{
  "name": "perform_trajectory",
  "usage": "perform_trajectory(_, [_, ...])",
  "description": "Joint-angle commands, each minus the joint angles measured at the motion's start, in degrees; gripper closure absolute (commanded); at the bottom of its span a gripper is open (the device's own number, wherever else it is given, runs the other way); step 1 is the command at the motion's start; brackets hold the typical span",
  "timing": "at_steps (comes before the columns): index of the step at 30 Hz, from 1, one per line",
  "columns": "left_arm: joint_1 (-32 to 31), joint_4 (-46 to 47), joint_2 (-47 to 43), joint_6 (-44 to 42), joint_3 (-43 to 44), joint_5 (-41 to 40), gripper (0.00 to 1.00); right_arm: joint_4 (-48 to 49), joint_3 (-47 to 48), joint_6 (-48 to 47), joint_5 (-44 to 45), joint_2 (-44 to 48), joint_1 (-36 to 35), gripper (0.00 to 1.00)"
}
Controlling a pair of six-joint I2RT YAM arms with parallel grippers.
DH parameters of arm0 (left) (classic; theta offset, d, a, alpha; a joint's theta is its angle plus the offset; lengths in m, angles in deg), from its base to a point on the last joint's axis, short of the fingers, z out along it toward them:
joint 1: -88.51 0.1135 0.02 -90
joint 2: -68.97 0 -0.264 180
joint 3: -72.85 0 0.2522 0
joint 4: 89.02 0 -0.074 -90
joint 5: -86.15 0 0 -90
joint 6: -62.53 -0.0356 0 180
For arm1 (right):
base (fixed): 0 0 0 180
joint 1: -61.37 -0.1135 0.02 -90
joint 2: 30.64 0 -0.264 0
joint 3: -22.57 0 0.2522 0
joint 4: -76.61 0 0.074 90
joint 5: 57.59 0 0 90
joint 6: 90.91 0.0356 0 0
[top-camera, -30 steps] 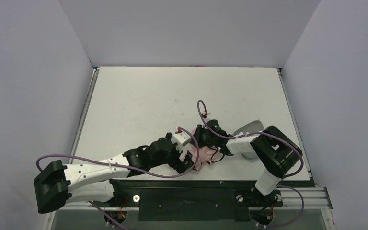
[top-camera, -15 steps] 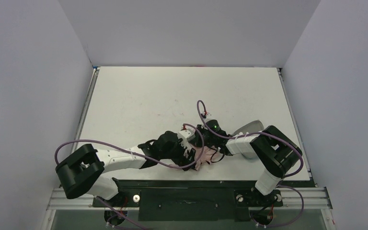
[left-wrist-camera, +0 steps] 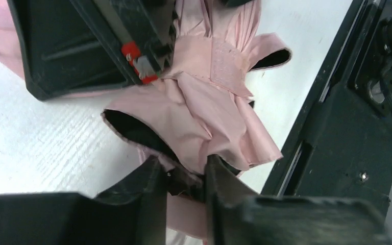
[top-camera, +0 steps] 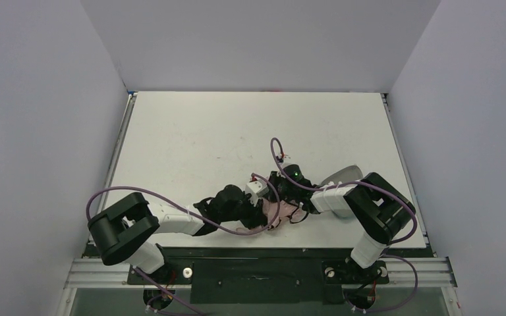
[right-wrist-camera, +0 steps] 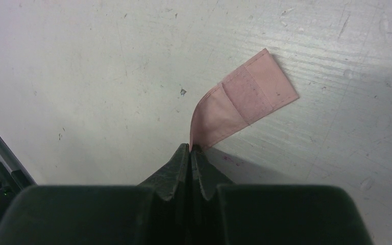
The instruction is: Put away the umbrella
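Pink folding umbrella (left-wrist-camera: pixel 212 122), at near tabletop (top-camera: pixel 191 138) edge, largely hidden beneath both arms: left end effector (left-wrist-camera: pixel 184 176) pinching canopy folds, right end effector (right-wrist-camera: pixel 190 153) clenched on strap tab (right-wrist-camera: pixel 250 94).

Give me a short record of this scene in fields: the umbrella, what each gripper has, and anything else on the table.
umbrella: pink, loose and crumpled, lying on the table near its front edge
left gripper: closed on a fold of the umbrella
right gripper: shut on the strap, whose free end sticks out past the fingertips
case: pale, on the right side of the table, partly hidden
stage: umbrella not yet wrapped or put away
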Motion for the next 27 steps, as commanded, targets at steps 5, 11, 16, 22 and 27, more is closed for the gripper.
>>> perform_trajectory(5, [-1.4, 8.6, -1.4, -2.2, -3.1, -6.3, 1.00, -9.2, -1.0, -1.5, -1.1, -1.1, -0.4, 1.00])
perform_trajectory(11, [-9.7, -0.1, -6.7, -8.0, -0.8, -24.1, 1.00, -18.7, 4.4, -3.4, -1.7, 7.3, 0.2, 1.00])
perform_trajectory(16, [-18.9, -3.5, -6.6, -14.2, 1.1, -42.4, 1.00, -25.6, 10.8, -4.6, -2.5, 11.8, 0.5, 1.00])
perform_trajectory(22, [-29.4, -0.3, 0.4, -22.6, 3.2, -62.6, 1.00, -27.5, 12.0, -4.3, -3.4, 12.8, 0.0, 1.00])
perform_trajectory(27, [-34.4, -0.1, 9.1, -25.3, 6.9, -69.3, 1.00, -21.5, 7.2, -2.4, -4.6, 9.1, -0.4, 1.00])
